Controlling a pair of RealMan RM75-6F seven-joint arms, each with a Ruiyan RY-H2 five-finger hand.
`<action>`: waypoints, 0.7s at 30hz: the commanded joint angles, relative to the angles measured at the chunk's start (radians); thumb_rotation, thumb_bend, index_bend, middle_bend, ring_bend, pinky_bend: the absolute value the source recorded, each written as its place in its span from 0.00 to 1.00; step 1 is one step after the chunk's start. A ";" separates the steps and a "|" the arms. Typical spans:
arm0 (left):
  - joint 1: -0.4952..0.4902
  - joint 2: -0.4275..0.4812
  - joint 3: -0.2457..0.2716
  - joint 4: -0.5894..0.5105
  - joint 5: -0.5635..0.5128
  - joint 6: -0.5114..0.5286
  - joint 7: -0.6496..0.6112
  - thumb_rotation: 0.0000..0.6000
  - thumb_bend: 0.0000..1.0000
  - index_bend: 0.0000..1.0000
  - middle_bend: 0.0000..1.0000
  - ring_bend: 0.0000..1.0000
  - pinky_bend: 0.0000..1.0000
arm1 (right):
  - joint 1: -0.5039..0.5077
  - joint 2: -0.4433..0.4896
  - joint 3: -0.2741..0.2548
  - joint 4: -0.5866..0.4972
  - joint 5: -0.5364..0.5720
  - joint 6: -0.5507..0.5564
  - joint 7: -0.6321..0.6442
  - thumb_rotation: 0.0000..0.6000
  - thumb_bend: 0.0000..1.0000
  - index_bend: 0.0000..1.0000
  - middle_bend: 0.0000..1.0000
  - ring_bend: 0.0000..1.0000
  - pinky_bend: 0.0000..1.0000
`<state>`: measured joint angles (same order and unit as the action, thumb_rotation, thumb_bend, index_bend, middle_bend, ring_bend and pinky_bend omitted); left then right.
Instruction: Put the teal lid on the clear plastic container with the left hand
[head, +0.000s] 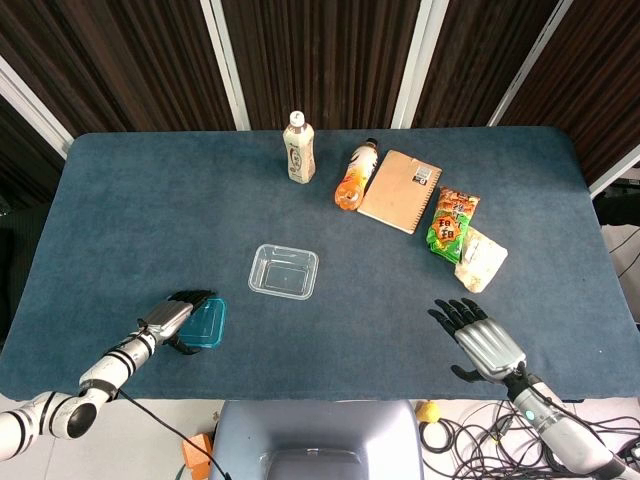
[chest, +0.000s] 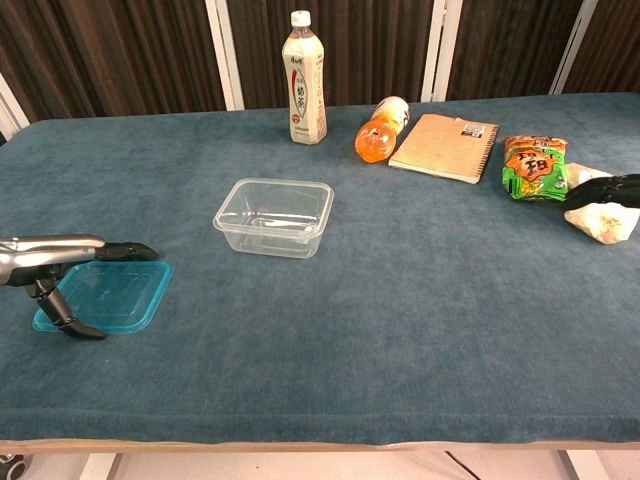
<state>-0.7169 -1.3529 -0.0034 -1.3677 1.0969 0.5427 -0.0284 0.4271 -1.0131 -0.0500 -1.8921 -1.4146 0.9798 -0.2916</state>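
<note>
Left robot hand low over the teal lid, fingers stretched across its top, thumb hooked down at the near edge; we cannot tell whether it grips yet. Lid lies flat on the tabletop, well apart from the clear plastic container. Right robot hand open, idle. We judge the thin flat lid may slide on the cloth or slip from a shallow pinch during lifting.

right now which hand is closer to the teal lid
Left. The left hand is right over the teal lid, fingers along its far edge. The right hand is far off, at the table's opposite front corner, fingers spread.
</note>
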 joint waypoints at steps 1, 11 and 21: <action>0.003 -0.003 0.004 0.005 0.007 0.012 0.009 1.00 0.24 0.21 0.66 0.24 0.00 | 0.000 -0.001 -0.001 0.001 0.000 -0.001 0.001 1.00 0.20 0.00 0.00 0.00 0.00; 0.067 0.013 0.010 -0.008 0.126 0.150 -0.037 1.00 0.29 0.41 1.00 0.65 0.00 | -0.003 -0.002 -0.003 -0.005 0.000 0.004 -0.011 1.00 0.20 0.00 0.00 0.00 0.00; 0.136 0.056 0.001 -0.030 0.292 0.320 -0.247 1.00 0.29 0.40 1.00 0.67 0.00 | -0.005 -0.012 -0.006 -0.020 0.006 0.007 -0.042 1.00 0.20 0.00 0.00 0.00 0.00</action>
<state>-0.6010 -1.3122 0.0030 -1.3885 1.3594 0.8198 -0.2309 0.4218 -1.0244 -0.0554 -1.9122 -1.4090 0.9872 -0.3323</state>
